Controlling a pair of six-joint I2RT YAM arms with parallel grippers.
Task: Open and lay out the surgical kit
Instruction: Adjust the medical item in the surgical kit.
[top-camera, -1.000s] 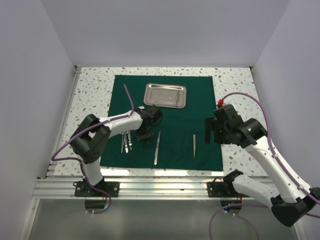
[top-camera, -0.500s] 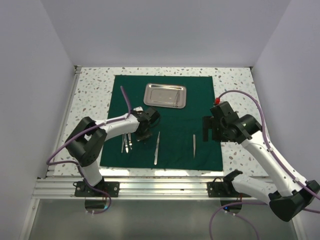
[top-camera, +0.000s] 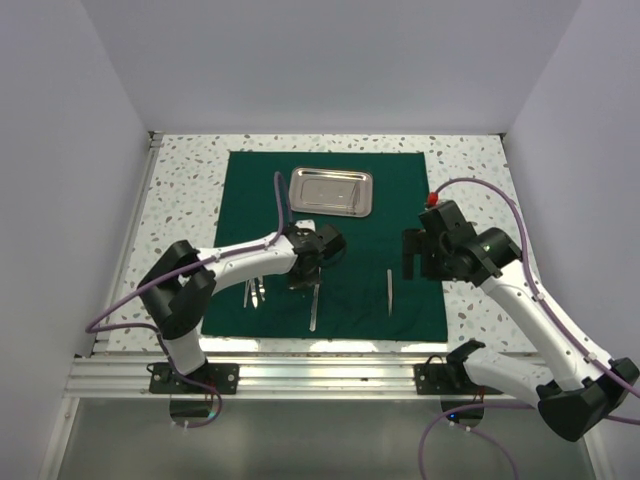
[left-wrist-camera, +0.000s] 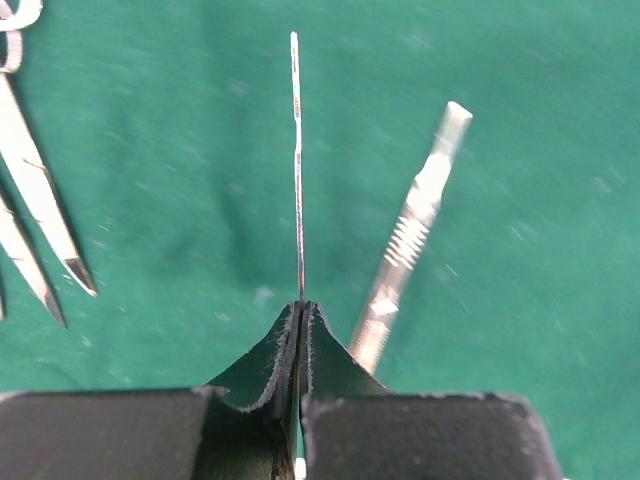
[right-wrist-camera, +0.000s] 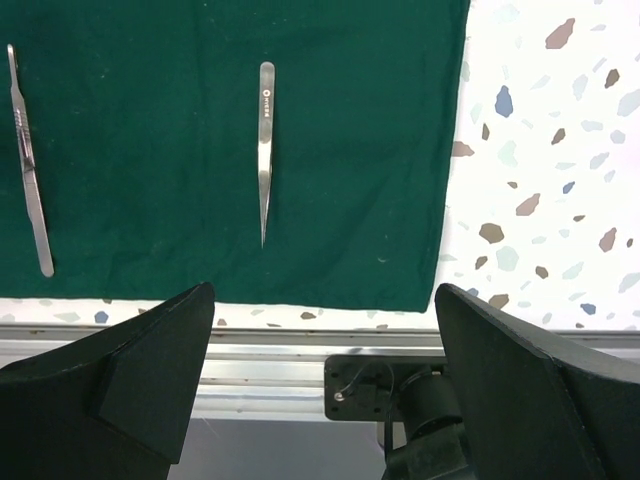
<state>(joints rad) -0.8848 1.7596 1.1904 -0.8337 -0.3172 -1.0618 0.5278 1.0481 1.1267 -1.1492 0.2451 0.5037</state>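
The surgical kit lies opened out: its dark green cloth (top-camera: 345, 235) is spread flat, with the steel tray (top-camera: 331, 191) at the cloth's far side. My left gripper (top-camera: 303, 279) hangs over the cloth's middle, shut on a thin steel instrument (left-wrist-camera: 296, 170) that shows edge-on and points forward from the jaws (left-wrist-camera: 301, 305). Beside it a scalpel handle lies on the cloth, and scissors (left-wrist-camera: 35, 200) lie to the left. Slim tweezers (right-wrist-camera: 264, 150) rest near the cloth's right side. My right gripper (top-camera: 412, 262) hovers over the cloth's right edge, open with nothing between its fingers (right-wrist-camera: 322, 300).
The speckled tabletop (top-camera: 470, 175) shows around the cloth. An aluminium rail (top-camera: 320, 372) runs along the near edge, with the right arm's base (right-wrist-camera: 420, 400) under my right gripper. White walls close in the table's far side and both flanks.
My left gripper has shut on the thin instrument and carried it right, from beside the scissors to next to the scalpel handle. The right arm shifted slightly left.
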